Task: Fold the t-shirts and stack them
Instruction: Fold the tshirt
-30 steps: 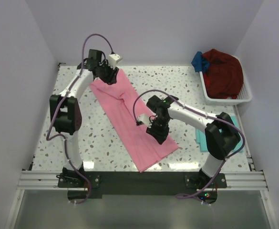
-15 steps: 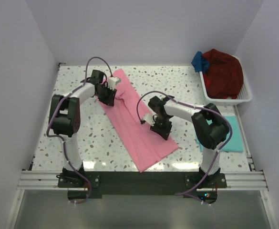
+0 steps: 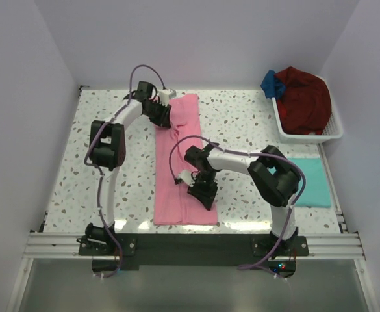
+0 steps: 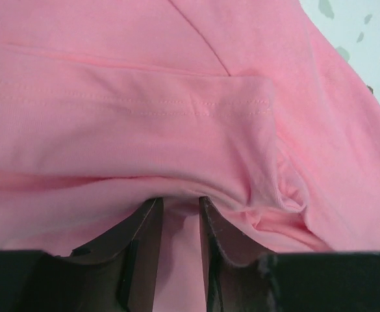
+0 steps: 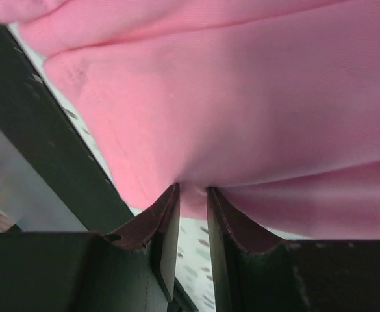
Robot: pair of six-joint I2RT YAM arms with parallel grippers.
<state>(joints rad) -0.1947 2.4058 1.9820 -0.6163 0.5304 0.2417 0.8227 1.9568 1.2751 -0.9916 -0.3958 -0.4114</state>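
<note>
The pink t-shirt [image 3: 177,169], folded into a long strip, lies from the table's back centre to its front edge. My left gripper [image 3: 162,112] is slightly open at the pink cloth [image 4: 177,130] at the strip's far end. My right gripper [image 3: 204,194] is slightly open at the shirt's right edge [image 5: 241,117] near the front. A folded teal t-shirt [image 3: 310,182] lies flat at the right. Dark red [image 3: 303,97] and blue [image 3: 271,83] garments sit in a basket.
A white basket [image 3: 332,133] stands at the back right corner. White walls close in the table on the left, back and right. A black rail [image 3: 190,246] runs along the front edge and shows in the right wrist view [image 5: 40,162].
Both grippers swung the pink strip from a diagonal to lie straight front to back. The left gripper moved right along the back; the right gripper moved left and nearer the front.
</note>
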